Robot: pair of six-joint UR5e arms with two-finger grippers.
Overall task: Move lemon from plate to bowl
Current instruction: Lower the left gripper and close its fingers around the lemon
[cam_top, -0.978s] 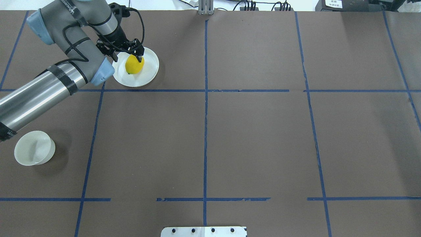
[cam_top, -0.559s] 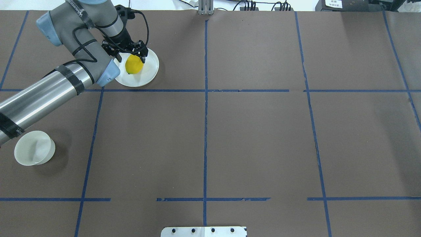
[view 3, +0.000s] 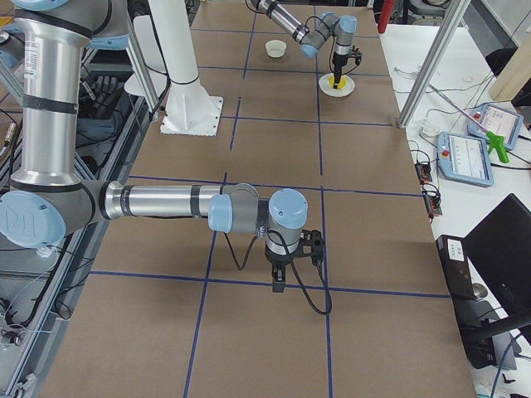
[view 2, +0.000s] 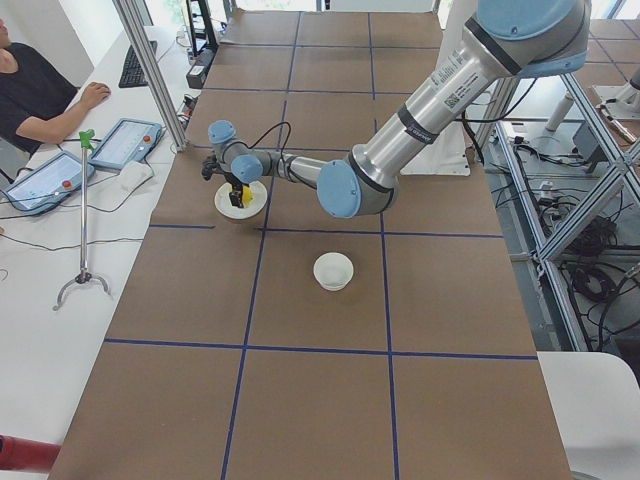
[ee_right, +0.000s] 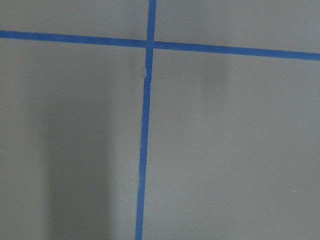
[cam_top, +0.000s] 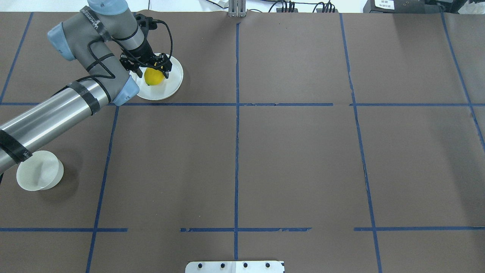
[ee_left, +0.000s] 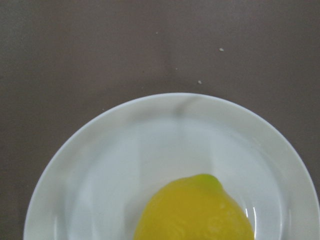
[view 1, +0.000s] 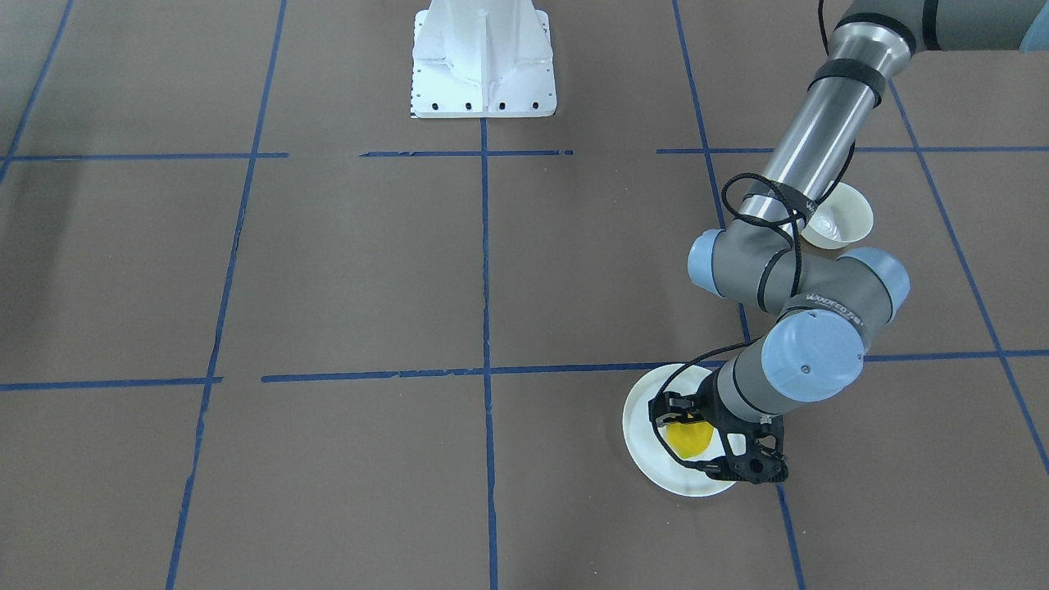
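Observation:
The yellow lemon [cam_top: 153, 77] lies on the white plate [cam_top: 171, 82] at the far left of the table. My left gripper [cam_top: 150, 72] is low over the plate, open, with one finger on each side of the lemon. The front-facing view shows the same: the lemon [view 1: 687, 438] sits between the spread fingers on the plate [view 1: 641, 426]. The left wrist view shows the lemon [ee_left: 195, 212] close below on the plate [ee_left: 100, 170]. The off-white bowl [cam_top: 39, 175] stands empty near the left front, partly under the arm. My right gripper [view 3: 278, 278] shows only in the exterior right view; I cannot tell its state.
The table is covered in brown paper with blue tape lines [cam_top: 237, 132]. The white robot base [view 1: 483, 61] stands at the table's near edge. My left forearm [cam_top: 49, 121] stretches between bowl and plate. An operator [view 2: 35, 85] sits at a side desk.
My left gripper has sunk lower over the plate, so its open fingers now straddle the lemon. The arm has shifted slightly right. The lemon and the bowl have not moved.

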